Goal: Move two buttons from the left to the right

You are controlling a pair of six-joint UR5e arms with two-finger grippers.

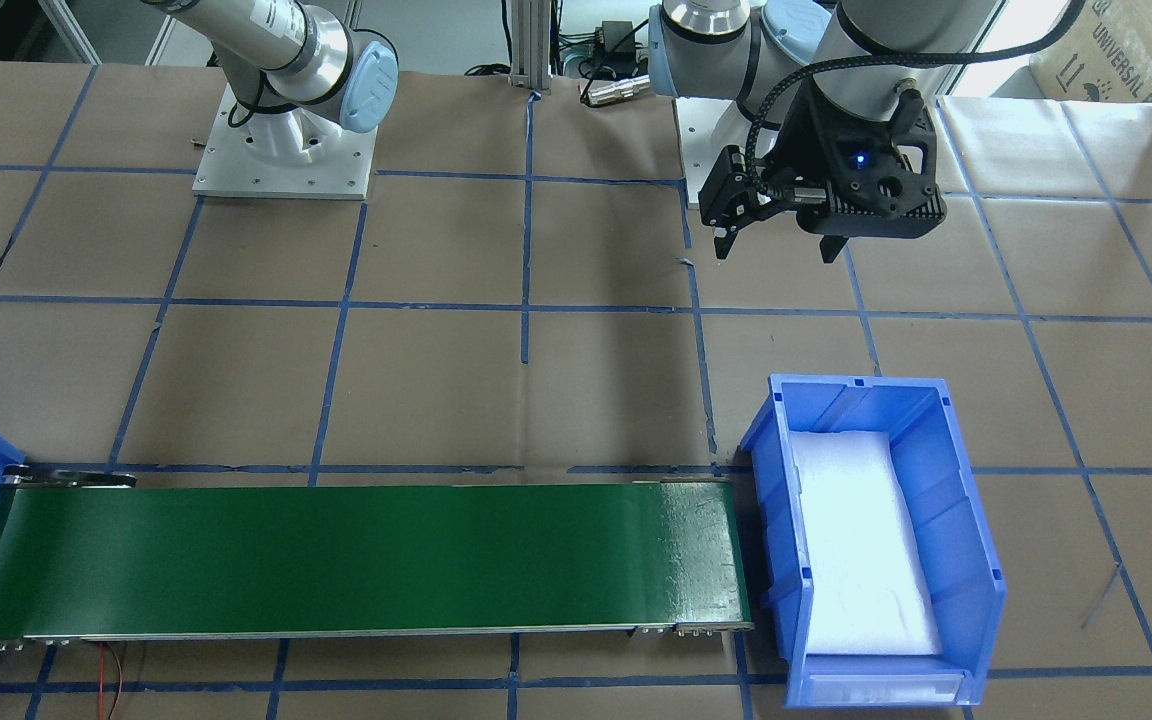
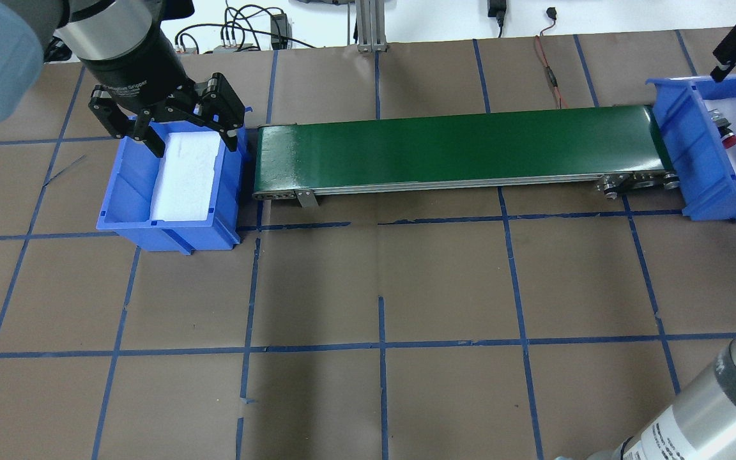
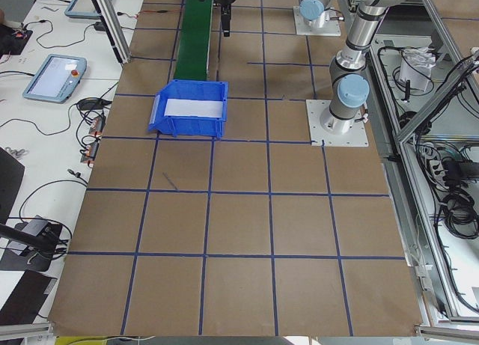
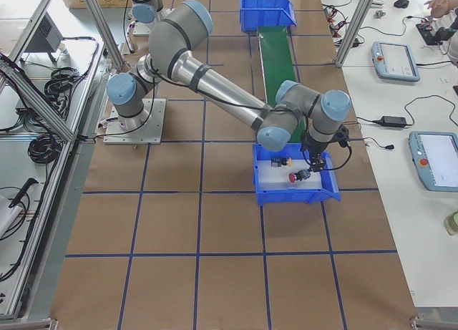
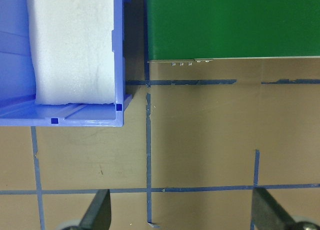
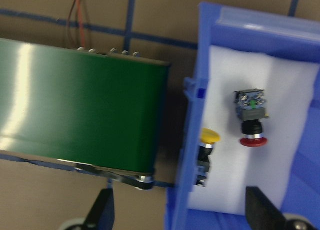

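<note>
Evidently wrapping up: yellow button (image 6: 206,151), red button (image 6: 251,117) lying on foam (image 6: 282,90) in right bin (image 6: 186,121). Right gripper (image 6: 182,212) hovering above, spread, empty; left gripper (image 5: 181,212) spread too. Next: just retreating clear.

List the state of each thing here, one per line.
Left tool, open, empty.
Right tool, open, empty, over the right bin.
Yellow button, on its side on the foam in the right bin.
Red button, on its side on the same foam.
Left bin, no buttons inside.
Belt, bare.
</note>
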